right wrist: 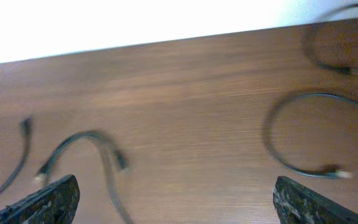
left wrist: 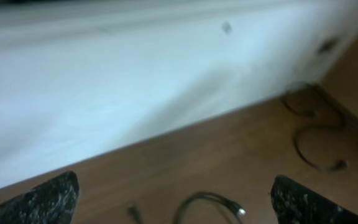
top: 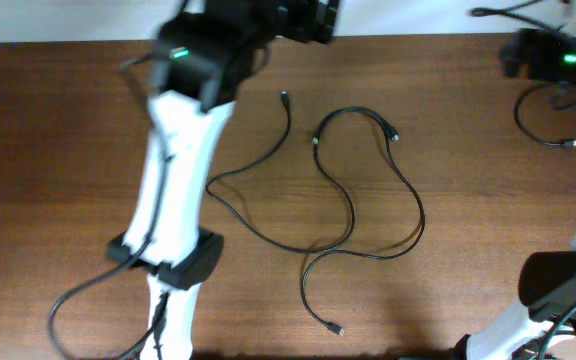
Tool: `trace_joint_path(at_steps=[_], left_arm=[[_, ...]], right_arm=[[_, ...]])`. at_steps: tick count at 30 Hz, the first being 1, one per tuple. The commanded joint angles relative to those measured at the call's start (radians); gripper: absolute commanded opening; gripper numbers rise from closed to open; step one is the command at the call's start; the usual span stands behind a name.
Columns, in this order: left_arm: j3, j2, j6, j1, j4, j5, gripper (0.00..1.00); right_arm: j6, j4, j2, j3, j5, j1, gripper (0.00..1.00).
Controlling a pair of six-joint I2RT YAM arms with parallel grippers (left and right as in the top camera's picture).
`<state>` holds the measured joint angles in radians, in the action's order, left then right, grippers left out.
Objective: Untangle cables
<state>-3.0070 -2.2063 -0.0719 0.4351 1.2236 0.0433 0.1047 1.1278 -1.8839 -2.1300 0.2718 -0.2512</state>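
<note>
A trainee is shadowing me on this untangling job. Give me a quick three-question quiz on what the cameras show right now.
1. True or false: the left gripper is clamped on a cable.
2. The lone cable, apart from the tangle, lies toward which part of the table? A) far right corner B) far left corner C) near edge, centre
3. Fill in: the right gripper has its jaws ___, with nothing between them.
Key: 1 false, it is open and empty; 2 A; 3 open.
</note>
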Motion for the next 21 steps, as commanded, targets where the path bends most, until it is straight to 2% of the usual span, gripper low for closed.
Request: trace_joint_path(at_steps=[1, 5, 7, 11, 12, 14, 16, 17, 20, 21], left_arm=[[-0.017, 0.075, 0.015, -0.036, 0.072, -0.171, 0.99], [-0.017, 0.088, 0.017, -0.061, 0.096, -0.394, 0.99], [-0.017, 0.092, 0.030, -0.061, 0.076, -0.457, 0.99], [-0.017, 0.105, 0.184, -0.061, -0.165, -0.515, 0.99], [-0.016, 0.110, 0.208, -0.065, -0.159, -0.515, 0.99], [0.014, 0.139, 0.188, -0.109, -0.043, -0.512, 0.98], [0.153, 0.207, 0.129, -0.159, -0.019, -0.511, 0.99], [0.303, 0.266, 0.129, -0.184, -0.060, -0.512, 0.99], [0.808, 0.459, 0.157, -0.212, -0.332, -0.512, 0.99], [0.923, 0.507, 0.160, -0.216, -0.401, -0.512, 0.99]], right_arm=[[-0.008, 0.034, -0.027, -0.016, -0.010, 0.122, 0.99], [0.014, 0.082, -0.118, -0.011, -0.164, 0.282, 1.00], [0.014, 0.077, -0.139, -0.011, -0.191, 0.338, 1.00], [0.014, 0.039, -0.156, -0.011, -0.241, 0.430, 0.99], [0.013, 0.039, -0.156, -0.011, -0.256, 0.438, 1.00], [0.013, 0.040, -0.156, -0.011, -0.262, 0.442, 0.99], [0.013, 0.041, -0.156, -0.011, -0.266, 0.440, 0.99], [0.013, 0.044, -0.156, -0.011, -0.270, 0.440, 0.99], [0.014, 0.053, -0.156, -0.011, -0.289, 0.440, 0.99], [0.014, 0.053, -0.156, -0.011, -0.289, 0.440, 0.99]])
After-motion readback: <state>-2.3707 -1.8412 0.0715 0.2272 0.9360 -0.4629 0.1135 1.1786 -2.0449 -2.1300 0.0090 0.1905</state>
